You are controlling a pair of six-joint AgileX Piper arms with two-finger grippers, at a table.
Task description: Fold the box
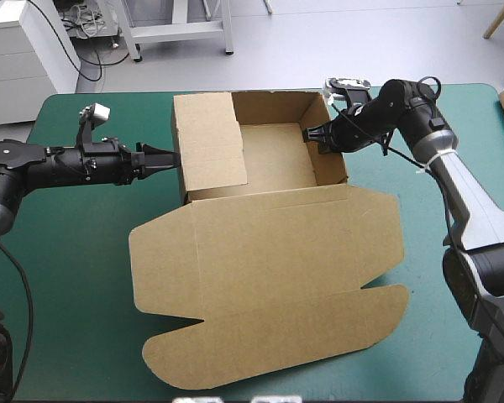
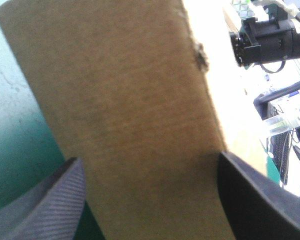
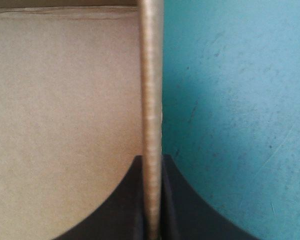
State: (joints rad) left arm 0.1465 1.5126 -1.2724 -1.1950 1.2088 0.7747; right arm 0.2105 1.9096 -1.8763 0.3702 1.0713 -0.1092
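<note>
Right tool (image 3: pixel 151 160) clamps the box's (image 1: pixel 269 243) right wall (image 1: pixel 334 147) upright, left tool (image 2: pixel 150 157) gapes wide at the left flap (image 1: pixel 210 143), which probably needs pressing down inside next.

A table (image 1: pixel 67 252) with a teal-green cover (image 3: pixel 240 100) carries one brown box (image 1: pixel 273 252): its walls stand raised as an open tray toward the far edge, while the lid lies flat on the cover, rounded flaps spread toward the near edge.
</note>
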